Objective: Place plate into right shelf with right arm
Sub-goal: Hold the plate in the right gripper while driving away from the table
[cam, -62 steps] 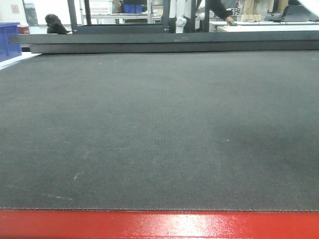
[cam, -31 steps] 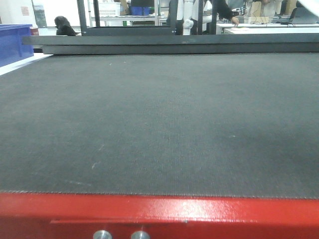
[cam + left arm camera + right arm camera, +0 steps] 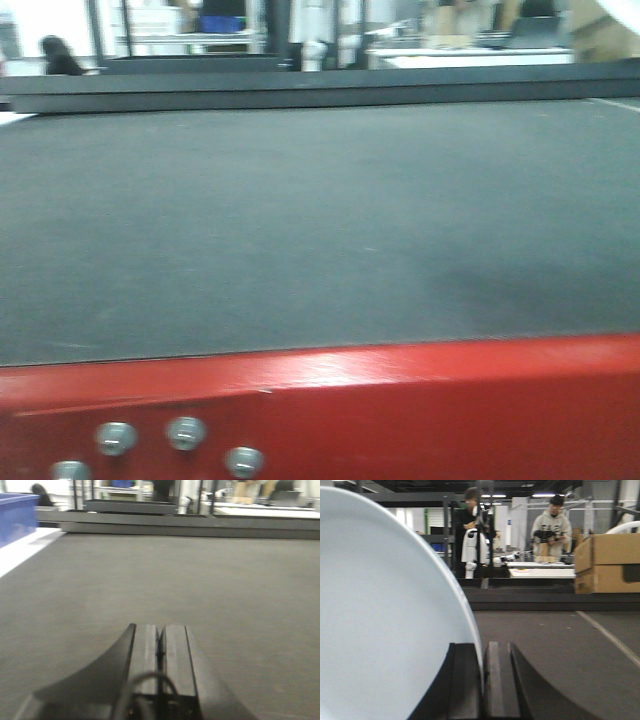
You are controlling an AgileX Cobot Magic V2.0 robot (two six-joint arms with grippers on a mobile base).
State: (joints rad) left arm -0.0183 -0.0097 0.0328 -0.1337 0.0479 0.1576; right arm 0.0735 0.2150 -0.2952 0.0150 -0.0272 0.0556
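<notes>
In the right wrist view my right gripper [image 3: 481, 652] is shut on the rim of the white plate [image 3: 380, 615]. The plate stands on edge and fills the left half of that view. It hangs above the dark table top [image 3: 555, 650]. In the left wrist view my left gripper [image 3: 160, 632] is shut and empty, low over the dark table top [image 3: 150, 580]. The front view shows the dark table top [image 3: 300, 220] with its red front edge [image 3: 400, 400]; neither arm shows there, but the plate's edge shows in the top right corner. The steel right shelf is out of view.
A blue bin [image 3: 17, 515] stands at the table's far left. A cardboard box [image 3: 607, 562] sits at the far right. A dark raised rail [image 3: 300, 90] runs along the table's back edge. People stand [image 3: 551, 527] at benches behind it.
The front view has swung and dropped: the red table edge now fills more of the bottom with bolts showing, and the blue bin has left the frame.
</notes>
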